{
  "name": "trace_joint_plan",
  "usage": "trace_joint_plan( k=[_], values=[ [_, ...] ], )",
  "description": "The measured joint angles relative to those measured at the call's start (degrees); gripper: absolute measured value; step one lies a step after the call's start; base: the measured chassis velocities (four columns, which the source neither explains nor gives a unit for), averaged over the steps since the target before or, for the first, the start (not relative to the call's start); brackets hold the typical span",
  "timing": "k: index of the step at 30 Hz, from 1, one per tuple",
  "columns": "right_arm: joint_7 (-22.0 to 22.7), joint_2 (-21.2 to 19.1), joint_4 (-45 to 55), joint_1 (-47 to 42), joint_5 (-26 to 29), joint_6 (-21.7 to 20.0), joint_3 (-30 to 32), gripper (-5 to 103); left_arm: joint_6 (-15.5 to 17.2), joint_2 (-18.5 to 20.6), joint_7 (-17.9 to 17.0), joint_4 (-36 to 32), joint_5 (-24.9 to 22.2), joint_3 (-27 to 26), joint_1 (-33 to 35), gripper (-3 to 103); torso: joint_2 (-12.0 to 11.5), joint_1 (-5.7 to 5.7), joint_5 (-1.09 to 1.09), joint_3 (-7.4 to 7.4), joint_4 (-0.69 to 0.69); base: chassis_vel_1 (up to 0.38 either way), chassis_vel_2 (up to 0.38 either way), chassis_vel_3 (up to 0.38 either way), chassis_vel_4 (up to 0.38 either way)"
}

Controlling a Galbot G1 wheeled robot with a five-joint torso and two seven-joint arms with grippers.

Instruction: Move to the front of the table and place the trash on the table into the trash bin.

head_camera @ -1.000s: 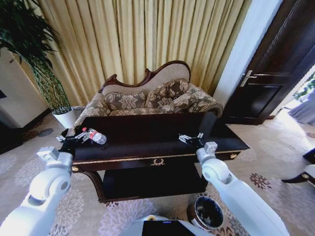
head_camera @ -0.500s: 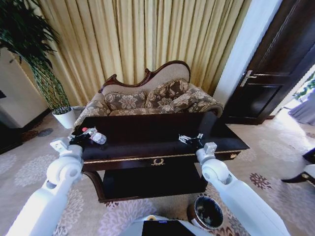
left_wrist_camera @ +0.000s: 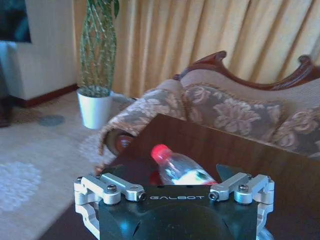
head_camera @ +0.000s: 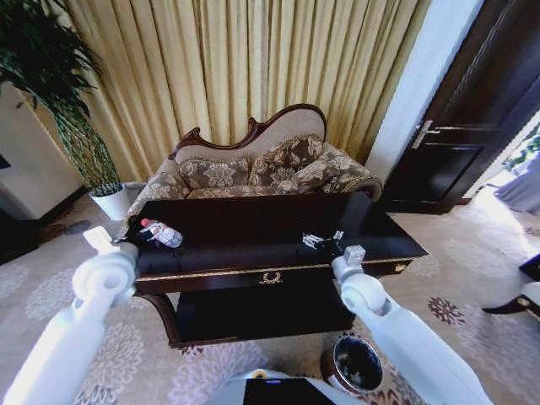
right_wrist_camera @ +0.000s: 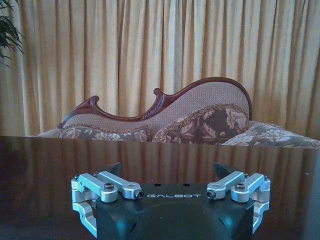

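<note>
Left gripper (left_wrist_camera: 172, 187) spread wide just short of the bottle (left_wrist_camera: 177, 167) on the table (head_camera: 253, 224) — ease forward, clamp mid-body, probably; right gripper (right_wrist_camera: 170, 180) also spread.

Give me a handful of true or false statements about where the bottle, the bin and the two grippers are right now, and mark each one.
1. The bottle lies on its side on the table, near its left end. True.
2. The trash bin stands on the table's lower shelf. False: it stands on the carpet in front of the table, toward the right.
3. The left gripper has its fingers apart with the bottle just ahead of it. True.
4. The right gripper is shut on the bottle. False: it is open over the table's right part, with bare tabletop ahead of it.
5. The bottle's cap is blue. False: it is red.
</note>
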Motion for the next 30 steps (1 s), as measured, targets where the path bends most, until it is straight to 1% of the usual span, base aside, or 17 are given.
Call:
trace_joint_plan(
  k=[1,2,4,10,11,12,14,15,16,18,19,21,25,29,30],
  values=[
    [-0.06,0.12,-0.24,0.07,-0.11,0.16,-0.16,100,0.31,0.9,-0.56,0.83,-0.43,0.35,-1.13,100,0.0,0.0,0.01,0.0,0.0,0.0,0.0,0.0,0.0],
    [-0.06,0.12,-0.24,0.07,-0.11,0.16,-0.16,100,0.31,0.9,-0.56,0.83,-0.43,0.35,-1.13,100,0.0,0.0,0.01,0.0,0.0,0.0,0.0,0.0,0.0],
    [-0.16,0.42,-0.72,0.37,-0.21,0.32,-0.52,100,0.47,2.06,-1.83,3.08,-2.43,1.41,-4.02,100,0.0,0.0,0.01,0.0,-0.01,0.0,0.0,0.0,0.0],
    [-0.44,0.75,-1.27,0.97,-0.2,0.39,-1.07,100,0.29,2.28,-2.92,6.04,-3.59,3.47,-7.66,100,0.0,0.0,0.01,0.0,0.0,0.0,0.0,0.0,0.0],
    [-0.62,0.76,-1.48,1.14,-0.16,0.4,-1.15,100,-0.34,1.84,-5.48,7.04,-4.06,5.16,-9.48,100,0.0,0.0,0.01,0.0,0.0,0.0,0.0,0.0,0.0],
    [-0.62,0.76,-1.48,1.14,-0.16,0.4,-1.15,100,-0.34,1.84,-5.48,7.04,-4.06,5.16,-9.48,100,0.0,0.0,0.01,0.0,0.0,0.0,0.0,0.0,0.0],
    [-0.98,0.58,-1.69,1.18,-0.06,0.42,-1.16,100,-1.67,0.87,-8.4,7.91,-5.84,6.87,-11.52,100,0.0,0.0,0.01,0.0,-0.03,0.0,0.0,0.0,0.0],
    [-1.15,0.49,-1.81,1.19,-0.03,0.45,-1.16,100,-2.01,0.44,-9.4,8.09,-7.04,7.46,-12.35,100,0.0,0.0,0.01,0.0,0.0,0.0,0.0,0.0,0.0],
    [-1.15,0.49,-1.81,1.19,-0.03,0.45,-1.16,100,-2.01,0.44,-9.4,8.09,-7.04,7.46,-12.35,100,0.0,0.0,0.01,0.0,0.0,0.0,0.0,0.0,0.0],
    [-1.37,0.34,-2.04,1.3,0.03,0.51,-1.3,100,-2.6,-0.68,-11.94,8.48,-9.22,9.38,-14.68,100,0.0,0.0,0.01,0.0,-0.01,0.0,0.0,0.0,0.0],
    [-1.37,0.34,-2.04,1.3,0.03,0.51,-1.3,100,-2.6,-0.68,-11.94,8.48,-9.22,9.38,-14.68,100,0.0,0.0,0.01,0.0,-0.01,0.0,0.0,0.0,0.0],
    [-1.4,0.3,-2.15,1.45,0.18,0.52,-1.52,100,-2.67,-1.68,-13.54,9.15,-9.89,11.45,-16.98,100,0.0,0.0,0.01,0.0,-0.01,0.0,0.0,0.0,0.0],
    [-1.44,0.19,-2.23,1.52,0.29,0.52,-1.62,100,-2.67,-2.37,-14.79,9.94,-10.97,13.15,-18.7,100,0.0,0.0,0.02,0.0,-0.01,0.0,0.0,0.0,0.0],
    [-1.57,0.13,-2.55,1.61,0.34,0.53,-1.63,100,-2.66,-3.55,-16.21,11.34,-14.05,15.24,-20.46,100,0.0,0.0,0.02,0.0,-0.01,0.0,0.0,0.0,0.0],
    [-1.57,0.13,-2.55,1.61,0.34,0.53,-1.63,100,-2.66,-3.55,-16.21,11.34,-14.05,15.24,-20.46,100,0.0,0.0,0.02,0.0,-0.01,0.0,0.0,0.0,0.0]
  ],
)
